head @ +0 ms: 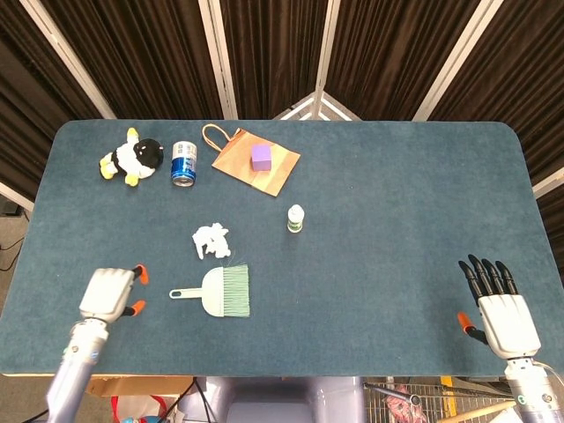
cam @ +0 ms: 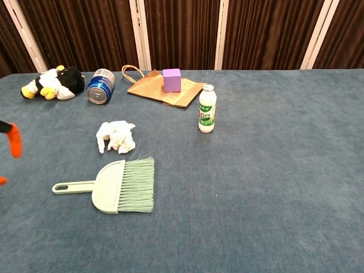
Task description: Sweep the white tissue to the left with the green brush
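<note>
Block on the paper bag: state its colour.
Purple; the block shows best in the chest view, sitting on the brown bag.

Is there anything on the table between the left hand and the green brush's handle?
No. In the head view only bare blue table separates the left hand from the green brush, whose handle points toward that hand. The white tissue lies beyond the brush.
</note>
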{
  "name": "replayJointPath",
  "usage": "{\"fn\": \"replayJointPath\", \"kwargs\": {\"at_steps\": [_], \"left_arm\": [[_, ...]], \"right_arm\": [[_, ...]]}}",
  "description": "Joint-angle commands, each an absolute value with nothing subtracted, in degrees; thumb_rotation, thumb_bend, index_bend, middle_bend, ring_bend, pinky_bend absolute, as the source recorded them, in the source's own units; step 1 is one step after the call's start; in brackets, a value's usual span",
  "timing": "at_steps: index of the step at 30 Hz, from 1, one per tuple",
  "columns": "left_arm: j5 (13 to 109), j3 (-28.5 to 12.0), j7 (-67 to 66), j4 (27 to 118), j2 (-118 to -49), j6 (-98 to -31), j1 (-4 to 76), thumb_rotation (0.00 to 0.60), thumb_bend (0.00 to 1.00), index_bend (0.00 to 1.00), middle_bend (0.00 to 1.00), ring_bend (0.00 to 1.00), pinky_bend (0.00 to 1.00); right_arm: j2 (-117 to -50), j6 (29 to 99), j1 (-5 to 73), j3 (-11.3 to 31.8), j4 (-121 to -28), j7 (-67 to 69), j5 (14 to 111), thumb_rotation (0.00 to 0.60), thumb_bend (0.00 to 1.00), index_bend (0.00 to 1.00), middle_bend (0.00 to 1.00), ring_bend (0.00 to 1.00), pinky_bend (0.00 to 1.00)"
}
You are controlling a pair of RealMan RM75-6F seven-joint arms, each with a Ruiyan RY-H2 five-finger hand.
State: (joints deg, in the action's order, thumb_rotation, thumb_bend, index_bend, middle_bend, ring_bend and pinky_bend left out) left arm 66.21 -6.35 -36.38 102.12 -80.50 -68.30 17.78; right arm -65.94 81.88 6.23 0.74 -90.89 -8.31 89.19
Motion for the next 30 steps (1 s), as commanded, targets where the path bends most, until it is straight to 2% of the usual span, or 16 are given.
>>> {"fn": "replayJointPath", "kwargs": {"at_steps": [1,12,30], "left_arm": [[57.6,-8.6,-44.2,103.3,-86.3,-66.8,21.6,0.6,0.31,0.46,1.0,1.0,1.0],[47.9,-10.0,-49.3,101.1,-94.1,-68.8,26.8,0.6,0.4,0.44,1.0,1.0,1.0],[44.7,-7.9,-49.0,97.3,-97.2,-70.7,29.5,0.6,0.42,0.45,1.0,1.0,1.0]], "right_arm": [[-65.9,81.9,6.2,0.8,-90.9,-8.1,89.1,0.6,0.32,0.0,0.0,0.0,0.0],[-65.8,81.8,6.2,0.7,-91.0,-7.3,89.1,0.6,0.32,0.0,0.0,0.0,0.0],[-65.8,81.8,6.2,0.7,-91.2,-7.5,89.1,0.6,0.32,0.0,0.0,0.0,0.0]]}}
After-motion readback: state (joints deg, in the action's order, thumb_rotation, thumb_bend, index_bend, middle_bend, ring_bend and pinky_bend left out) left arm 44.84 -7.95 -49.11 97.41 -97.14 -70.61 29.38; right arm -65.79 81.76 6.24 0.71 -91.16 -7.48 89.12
